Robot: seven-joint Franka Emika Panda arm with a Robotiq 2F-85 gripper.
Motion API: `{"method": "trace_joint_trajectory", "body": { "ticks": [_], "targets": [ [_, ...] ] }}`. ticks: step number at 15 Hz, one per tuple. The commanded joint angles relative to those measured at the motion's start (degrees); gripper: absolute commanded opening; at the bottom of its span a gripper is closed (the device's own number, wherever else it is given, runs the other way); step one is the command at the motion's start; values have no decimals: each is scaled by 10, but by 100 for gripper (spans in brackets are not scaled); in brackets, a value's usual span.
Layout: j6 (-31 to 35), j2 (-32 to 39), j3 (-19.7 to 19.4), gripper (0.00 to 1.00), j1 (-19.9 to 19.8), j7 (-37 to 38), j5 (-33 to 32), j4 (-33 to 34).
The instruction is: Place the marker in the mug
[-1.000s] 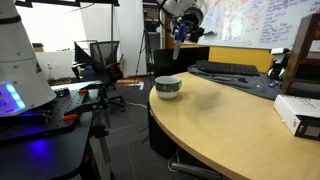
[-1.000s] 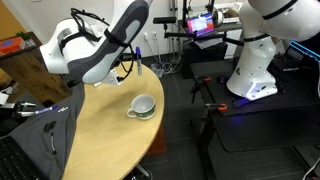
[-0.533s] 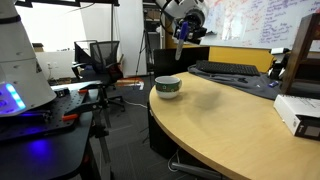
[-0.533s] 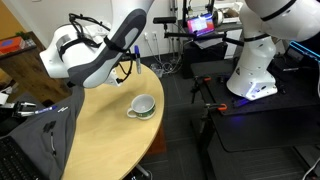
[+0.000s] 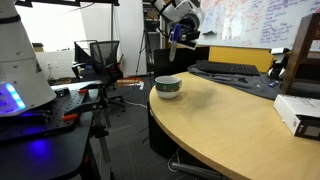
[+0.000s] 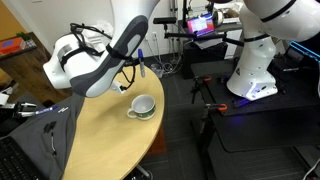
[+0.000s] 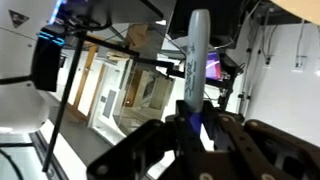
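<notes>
My gripper (image 5: 178, 36) is shut on the marker (image 7: 193, 60), a thin stick with a blue-purple lower part held between the fingers (image 7: 190, 125) and a lighter end sticking out. The gripper hangs high in the air above the far end of the tan table (image 5: 230, 120). In an exterior view the gripper (image 6: 139, 64) is up and behind the mug (image 6: 142, 106), well clear of it. The mug (image 5: 168, 87) is squat and white with a dark green band, and stands upright near the table's rounded edge.
A dark keyboard (image 5: 228, 69) lies at the back of the table. A white box (image 5: 298, 112) sits at its right side. Office chairs (image 5: 100, 58) and a tripod (image 5: 100, 120) stand off the table. Another white robot base (image 6: 255, 60) stands on a black table.
The arm has shifted slightly and the wrist has turned with the marker still held. The mug has not moved.
</notes>
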Motion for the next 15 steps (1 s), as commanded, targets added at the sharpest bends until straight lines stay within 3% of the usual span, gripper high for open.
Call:
{"method": "trace_joint_trajectory", "body": {
  "ticks": [1, 3, 7, 15],
  "targets": [
    [-99, 35, 15, 5, 19, 88, 21, 40],
    [-129, 47, 29, 5, 31, 143, 37, 51],
    [-109, 90, 53, 5, 44, 179, 40, 106],
    [-165, 234, 39, 5, 58, 190, 42, 276]
  ]
}}
